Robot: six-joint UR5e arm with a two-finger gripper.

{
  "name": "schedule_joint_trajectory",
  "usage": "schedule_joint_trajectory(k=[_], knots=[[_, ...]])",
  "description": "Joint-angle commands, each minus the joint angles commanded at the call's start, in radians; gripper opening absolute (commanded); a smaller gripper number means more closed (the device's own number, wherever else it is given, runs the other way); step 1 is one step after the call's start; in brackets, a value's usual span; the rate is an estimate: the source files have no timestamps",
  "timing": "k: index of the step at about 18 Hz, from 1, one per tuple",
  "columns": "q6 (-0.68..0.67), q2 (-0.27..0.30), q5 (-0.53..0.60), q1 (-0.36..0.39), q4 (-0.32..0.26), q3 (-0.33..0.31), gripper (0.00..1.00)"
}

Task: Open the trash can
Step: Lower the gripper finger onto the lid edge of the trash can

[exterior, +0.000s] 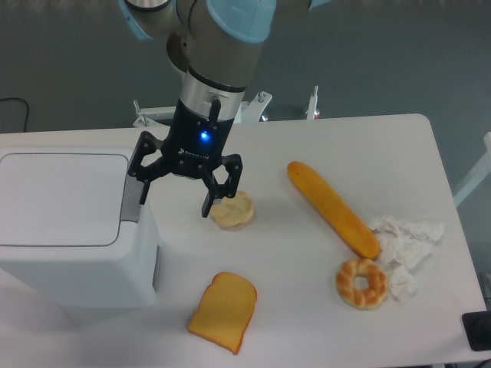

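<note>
The trash can point(69, 230) is a large white boxy bin at the left of the table. Its flat lid point(61, 198) lies closed, and a grey push-button tab point(131, 201) runs along the lid's right edge. My gripper point(175, 201) hangs open just right of the bin. Its left fingertip point(143, 195) is right at the grey tab; whether it touches is unclear. The right fingertip point(207, 208) is high above the table. Nothing sits between the fingers.
A bread roll point(232, 209) lies on the table. A toast slice point(222, 312) sits near the front edge. A baguette point(332, 207), a ring-shaped pastry point(360, 283) and crumpled paper point(405, 244) are at the right.
</note>
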Motion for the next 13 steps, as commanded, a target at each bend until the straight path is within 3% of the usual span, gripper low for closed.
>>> schedule_joint_trajectory(k=[13], knots=[[0.003, 0.000, -0.014, 0.000, 0.002, -0.021, 1.00]])
